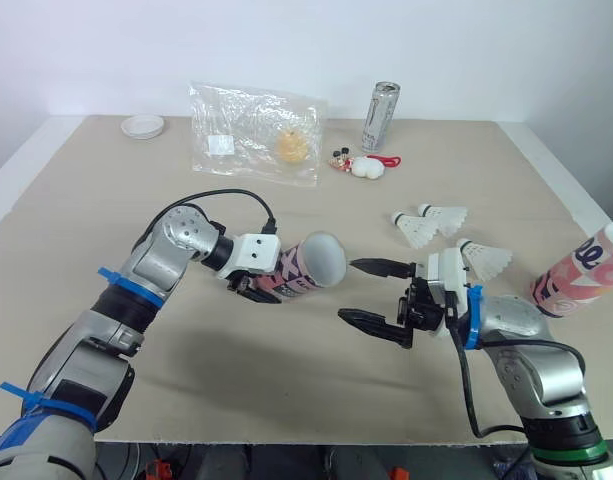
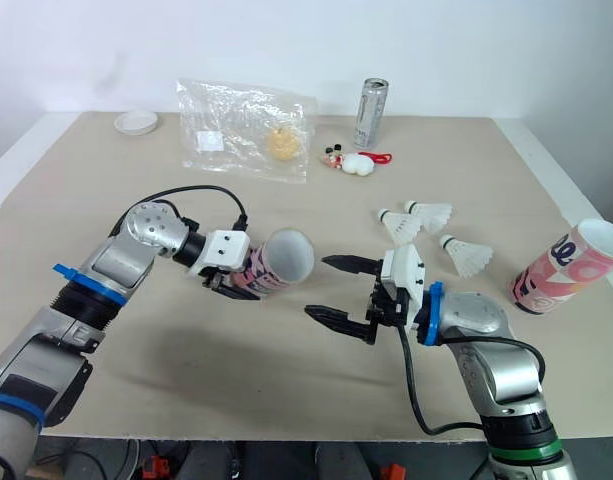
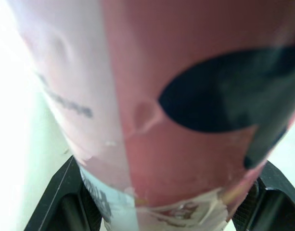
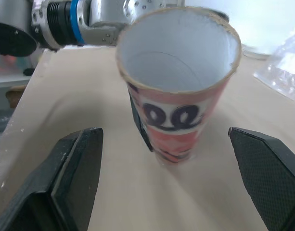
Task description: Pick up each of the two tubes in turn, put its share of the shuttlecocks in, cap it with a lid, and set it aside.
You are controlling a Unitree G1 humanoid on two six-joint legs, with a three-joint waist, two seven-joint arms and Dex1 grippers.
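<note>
My left gripper (image 1: pixel 254 285) is shut on a pink patterned tube (image 1: pixel 311 266), held nearly level above the table with its open mouth toward my right gripper (image 1: pixel 367 291). That gripper stands open and empty just right of the mouth; in its wrist view the tube (image 4: pixel 178 91) faces it between the two fingers (image 4: pixel 75 173). The tube's pink wall (image 3: pixel 185 96) sits between the left gripper's fingers. A second pink tube (image 1: pixel 581 270) stands at the right table edge. Three white shuttlecocks (image 1: pixel 426 222) lie behind my right arm, one of them (image 1: pixel 483 259) close to its wrist.
At the back of the table (image 1: pixel 106 200) are a clear plastic bag (image 1: pixel 254 132) with a yellowish item, a silver can (image 1: pixel 380 117), a small white and red toy (image 1: pixel 364 165) and a small white lid or dish (image 1: pixel 143 125) at the far left.
</note>
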